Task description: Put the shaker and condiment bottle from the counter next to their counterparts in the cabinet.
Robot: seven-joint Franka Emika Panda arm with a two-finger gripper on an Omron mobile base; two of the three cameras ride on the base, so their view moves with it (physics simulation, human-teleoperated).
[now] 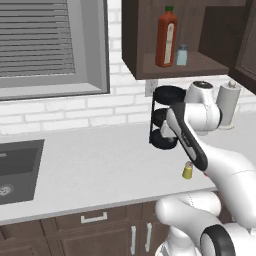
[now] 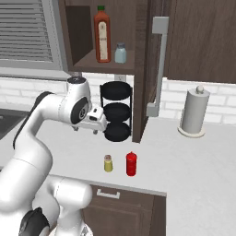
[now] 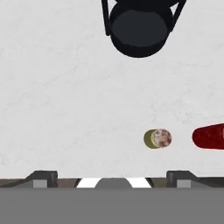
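Observation:
The yellow-green shaker [image 2: 108,163] and the small red condiment bottle [image 2: 131,164] stand side by side near the counter's front edge. My gripper [image 2: 86,130] hangs above the counter, left of and behind them. It points down and is open with nothing between its fingers. From the hand camera the shaker [image 3: 157,138] and the bottle [image 3: 210,136] lie right of my gripper [image 3: 113,179]. Overhead, the cabinet shelf [image 2: 87,63] holds the counterparts: a tall orange-red bottle [image 2: 102,34] and a pale blue shaker [image 2: 120,53]. In the left base view the shaker [image 1: 188,170] shows beside my arm, which covers most of the condiment bottle.
A black three-tier rack [image 2: 116,110] stands against the wall under the cabinet. The open cabinet door [image 2: 154,64] juts out to the right of it. A paper towel holder [image 2: 193,113] stands further right, and a sink [image 1: 15,170] is sunk into the counter at far left.

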